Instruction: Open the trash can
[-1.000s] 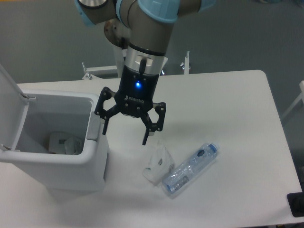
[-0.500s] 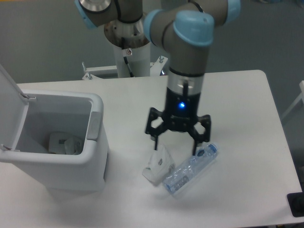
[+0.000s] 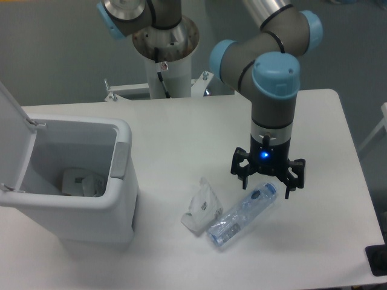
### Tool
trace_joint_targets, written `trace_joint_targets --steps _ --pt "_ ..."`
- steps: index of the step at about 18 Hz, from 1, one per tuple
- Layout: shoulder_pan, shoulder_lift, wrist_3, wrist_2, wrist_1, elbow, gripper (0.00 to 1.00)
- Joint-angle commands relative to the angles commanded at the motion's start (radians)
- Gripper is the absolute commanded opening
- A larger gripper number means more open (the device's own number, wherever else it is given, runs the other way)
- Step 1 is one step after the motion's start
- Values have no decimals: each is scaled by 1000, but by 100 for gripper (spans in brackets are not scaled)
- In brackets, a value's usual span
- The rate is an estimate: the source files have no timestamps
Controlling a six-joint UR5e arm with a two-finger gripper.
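A clear crinkled plastic bottle [image 3: 243,214] lies on its side near the front of the smooth white table [image 3: 314,241], with a crumpled white paper packet [image 3: 200,208] touching its left end. Just above the bottle's capped end hangs the black two-finger gripper [image 3: 266,182], its fingers spread wide and holding nothing, a blue light glowing on its body. At the left of the table stands the large boxy white plastic trash can [image 3: 78,199], rounded at the corners, with a grey rectangular push tab [image 3: 120,160] on its right rim. Its flat hinged lid [image 3: 13,136] is tipped up, and pale crumpled litter [image 3: 81,181] lies inside at the bottom.
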Motion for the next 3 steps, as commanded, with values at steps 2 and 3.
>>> trace_joint_targets --steps 2,3 --pt "0 -2 0 5 0 -6 100" --pt "0 -2 2 5 2 -9 100"
